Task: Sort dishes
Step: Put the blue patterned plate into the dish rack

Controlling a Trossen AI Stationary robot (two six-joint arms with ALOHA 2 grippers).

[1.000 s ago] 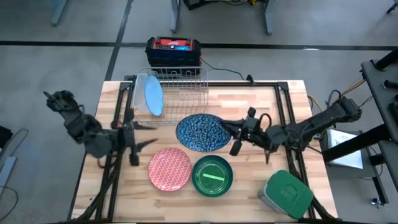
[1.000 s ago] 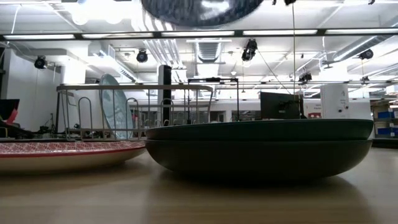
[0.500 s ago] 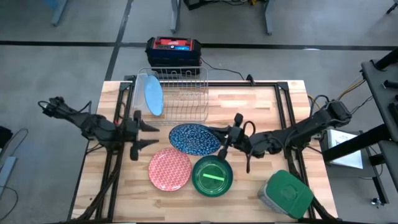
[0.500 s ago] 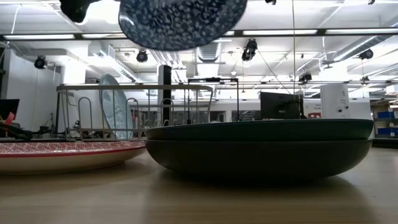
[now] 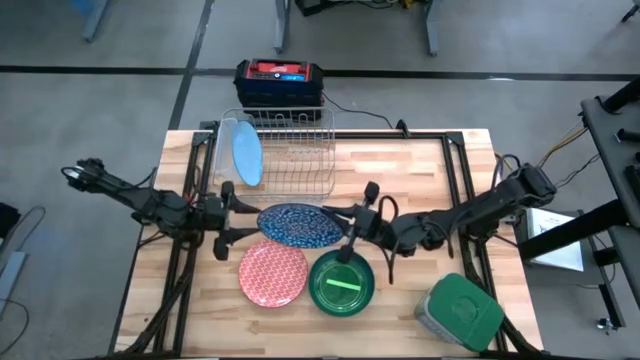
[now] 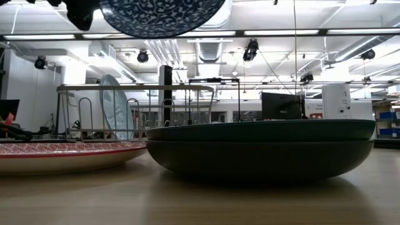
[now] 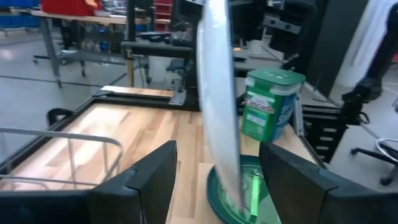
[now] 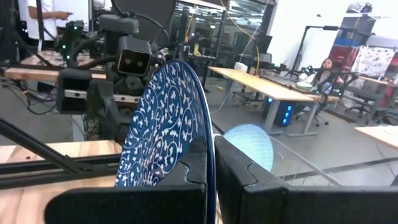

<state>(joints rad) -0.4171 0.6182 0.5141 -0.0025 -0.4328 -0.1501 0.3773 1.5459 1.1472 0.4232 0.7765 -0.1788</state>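
Observation:
A blue patterned plate hangs tilted above the table's middle, and my right gripper is shut on it. My left gripper is open at the plate's left rim. In the left wrist view the plate shows edge-on between its spread fingers, apart from both. A red patterned plate and a dark green dish lie flat on the table near the front. A light blue plate stands on edge in the wire rack. My right gripper pinches the blue plate's rim on its right side between the two fingers, one on each face. The fingers come in level from the table's right. The plate is lifted clear of the table and tilted steeply, its patterned face showing.
A square grey container with a green lid sits at the front right corner. A black and red box stands on the floor behind the rack. Bare wood lies at the back right. People show far off in the room.
My right gripper has carried the blue plate toward the table's left and rolled, tipping the plate more steeply. My left gripper has sunk, levelled out and reached toward the plate, so that its fingers now stand on either side of the rim.

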